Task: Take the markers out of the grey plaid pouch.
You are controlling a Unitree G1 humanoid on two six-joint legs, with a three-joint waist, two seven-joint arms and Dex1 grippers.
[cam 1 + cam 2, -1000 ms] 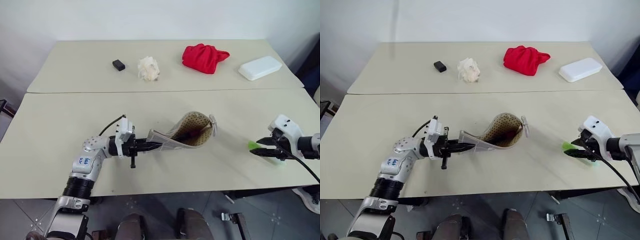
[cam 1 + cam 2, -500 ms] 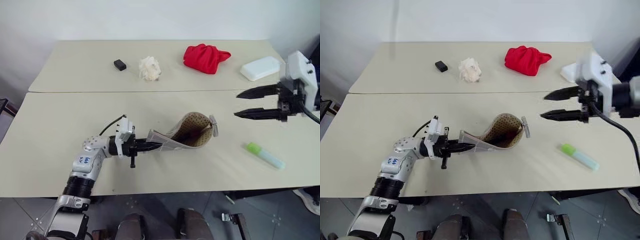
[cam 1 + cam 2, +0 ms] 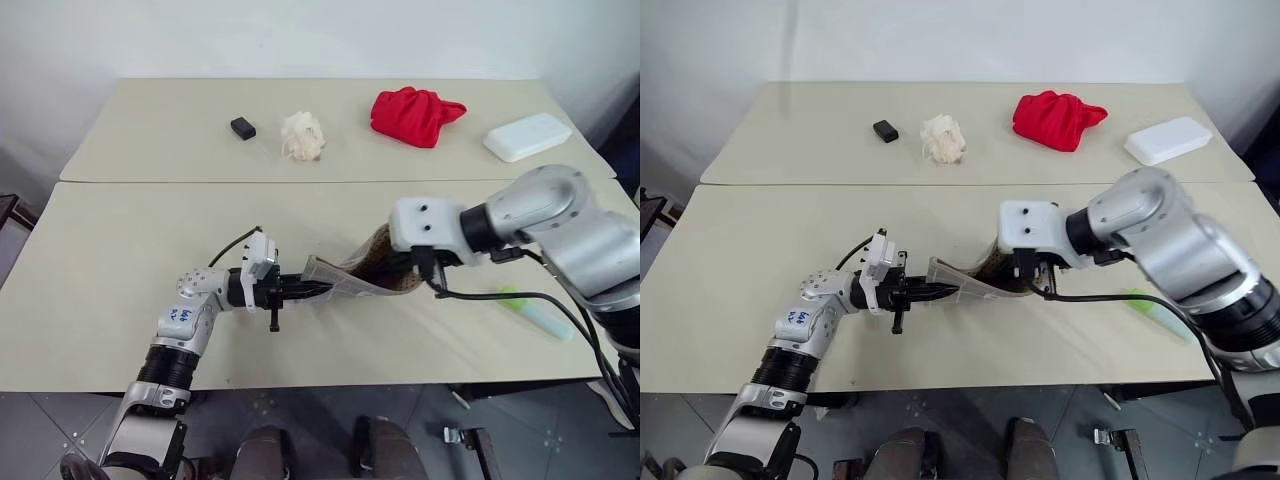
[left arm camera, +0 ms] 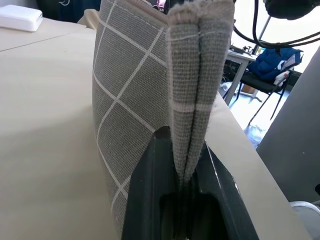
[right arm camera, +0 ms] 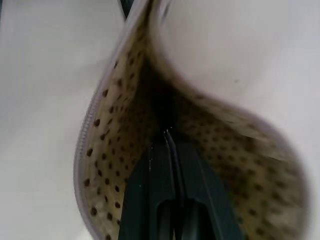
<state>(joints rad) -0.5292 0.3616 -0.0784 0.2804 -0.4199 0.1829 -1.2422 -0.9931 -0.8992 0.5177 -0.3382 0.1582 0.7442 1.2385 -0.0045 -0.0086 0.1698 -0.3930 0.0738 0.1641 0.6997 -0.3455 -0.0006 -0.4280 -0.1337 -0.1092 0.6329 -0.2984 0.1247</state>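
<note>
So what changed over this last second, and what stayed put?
The right tool let go of the light green marker on the table's right side, swung left and shut, its tips now inside the open mouth of the grey plaid pouch. The left tool stays clamped on the pouch's end. The red cloth and white box are unmoved.

Blue handwritten marks sit on the white shell of the left arm [image 3: 181,316], too small to read. Nothing else on the table [image 3: 120,250] carries readable text, labels or numbers.
</note>
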